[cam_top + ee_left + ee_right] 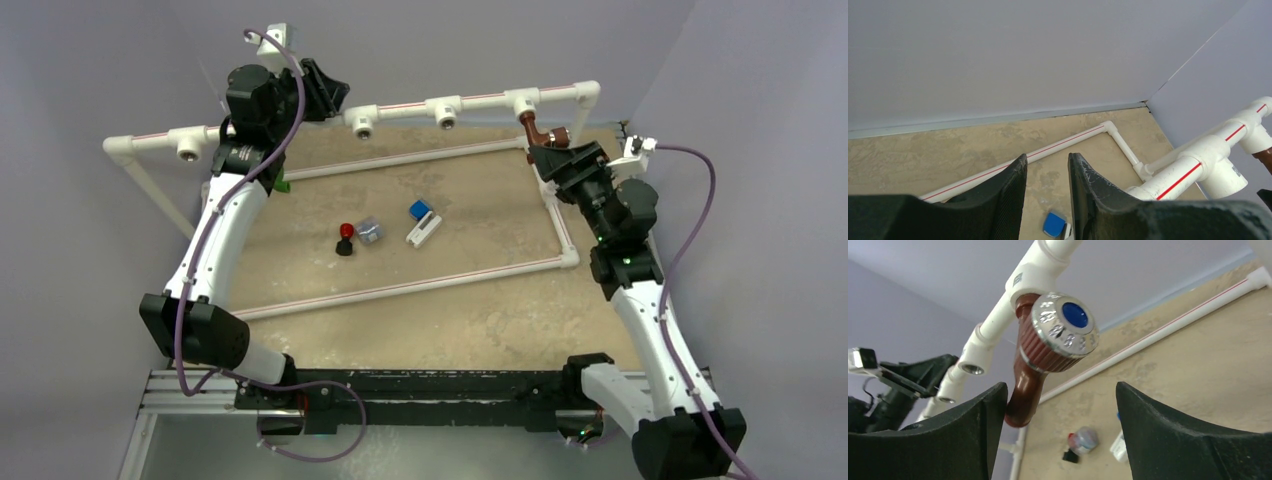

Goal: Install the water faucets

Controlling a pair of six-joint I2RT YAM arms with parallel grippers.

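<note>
Right gripper [1059, 389] spread wide near reddish-brown faucet [1027, 385] seated in tee [1034, 277].

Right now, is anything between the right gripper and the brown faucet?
Nothing visible. The right gripper is open, and the brown faucet, hanging from its tee, sits in the gap between the fingers with nothing in front of it.

Faucet [533, 128] hangs from the right-end socket of the raised pipe [485, 97]. Knob [345, 238] and block [424, 222] lie on the table [480, 300] before the pipe's middle, knob left of block.
</note>
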